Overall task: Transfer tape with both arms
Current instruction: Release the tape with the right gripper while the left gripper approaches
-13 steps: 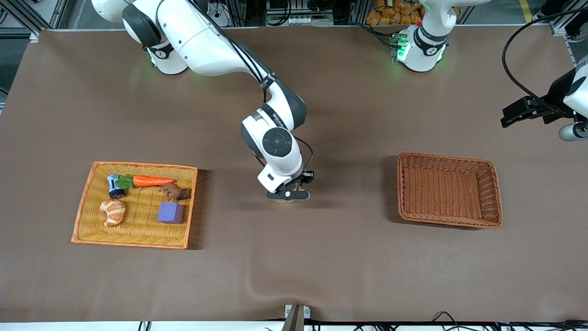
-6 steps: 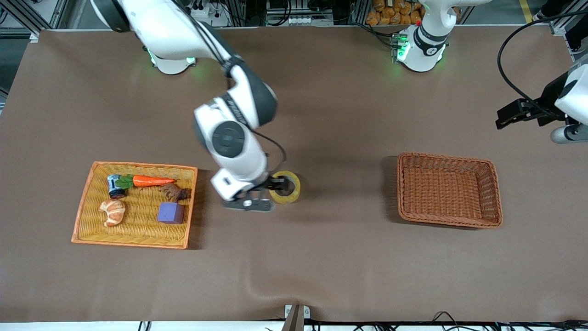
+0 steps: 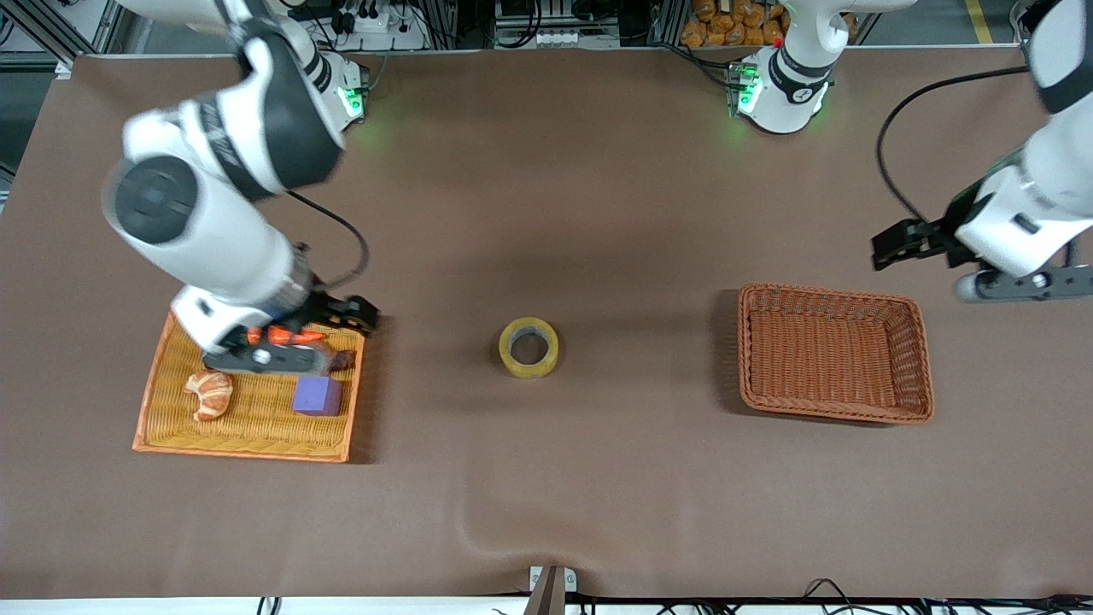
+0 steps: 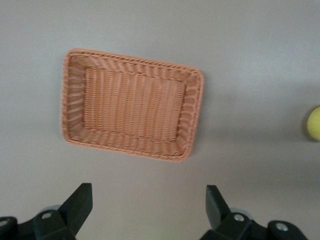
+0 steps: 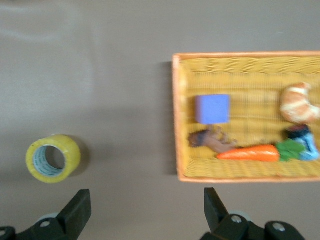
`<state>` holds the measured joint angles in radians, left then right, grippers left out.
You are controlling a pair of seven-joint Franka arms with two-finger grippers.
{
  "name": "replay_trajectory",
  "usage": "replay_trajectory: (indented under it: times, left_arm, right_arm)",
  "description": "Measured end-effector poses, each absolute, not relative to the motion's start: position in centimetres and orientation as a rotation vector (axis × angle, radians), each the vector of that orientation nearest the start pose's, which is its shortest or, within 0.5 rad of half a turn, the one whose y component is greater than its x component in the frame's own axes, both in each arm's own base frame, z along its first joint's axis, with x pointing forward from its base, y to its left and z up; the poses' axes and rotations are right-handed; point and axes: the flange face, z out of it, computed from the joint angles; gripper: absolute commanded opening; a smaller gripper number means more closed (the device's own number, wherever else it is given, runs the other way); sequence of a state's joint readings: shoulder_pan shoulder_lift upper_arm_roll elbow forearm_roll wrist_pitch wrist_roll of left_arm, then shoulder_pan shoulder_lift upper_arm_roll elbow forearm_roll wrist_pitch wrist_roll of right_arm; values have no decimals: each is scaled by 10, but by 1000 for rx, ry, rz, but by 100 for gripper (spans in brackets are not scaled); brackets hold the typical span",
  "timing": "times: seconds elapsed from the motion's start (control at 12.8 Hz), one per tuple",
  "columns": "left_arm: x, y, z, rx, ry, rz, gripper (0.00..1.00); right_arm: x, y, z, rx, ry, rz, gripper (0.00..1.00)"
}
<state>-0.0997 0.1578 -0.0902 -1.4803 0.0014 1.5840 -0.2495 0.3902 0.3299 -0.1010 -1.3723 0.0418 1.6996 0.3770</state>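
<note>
The tape [image 3: 528, 347] lies flat on the brown table [image 3: 546, 495], with its hole facing up. It sits about halfway between the yellow basket [image 3: 158, 401] and the brown basket [image 3: 918, 359], well apart from both. Nothing touches it.

The right gripper [image 3: 266, 360] hangs over the yellow basket, toward the right arm's end of the table from the tape. Its two fingers are spread apart and hold nothing. Under it in the basket are a carrot [image 5: 248, 153], a purple cube [image 3: 318, 396], a croissant [image 3: 209, 394], a small brown toy [image 5: 210, 140] and a little blue thing [image 5: 302, 141] that is too small to make out.

The left gripper [image 4: 149, 210] hangs in the air by the brown basket, toward the left arm's end of the table from the tape. Its fingers are apart too and hold nothing. The brown basket has nothing in it.

It looks like the handing-over step: the tape waits in the middle for the left arm. Next, the left gripper likely needs to go over to the tape, drop down with its fingers wide, one inside the hole and one outside, then squeeze the ring wall. Going low enough matters, because the ring is short.
</note>
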Motion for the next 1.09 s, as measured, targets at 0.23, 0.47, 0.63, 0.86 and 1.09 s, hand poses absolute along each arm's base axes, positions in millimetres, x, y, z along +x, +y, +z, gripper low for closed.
replay_trajectory:
  times: [0.23, 0.47, 0.63, 0.86, 1.09]
  left_arm:
    - [598, -164, 548, -3135, -172, 91, 100]
    - [602, -210, 517, -3132, -242, 87, 100]
    - [609, -228, 496, -3137, -263, 74, 100]
    - [609, -266, 470, -3140, -351, 50, 100]
    - [597, -329, 429, -3128, -507, 43, 100]
  right_arm:
    - [615, 112, 569, -3120, 197, 7, 100]
    - [609, 32, 592, -3118, 14, -44, 100]
    - [598, -7, 601, -3116, -26, -54, 100]
    - [567, -57, 608, -3110, 22, -30, 100]
    - [543, -74, 618, -3113, -9, 9, 100]
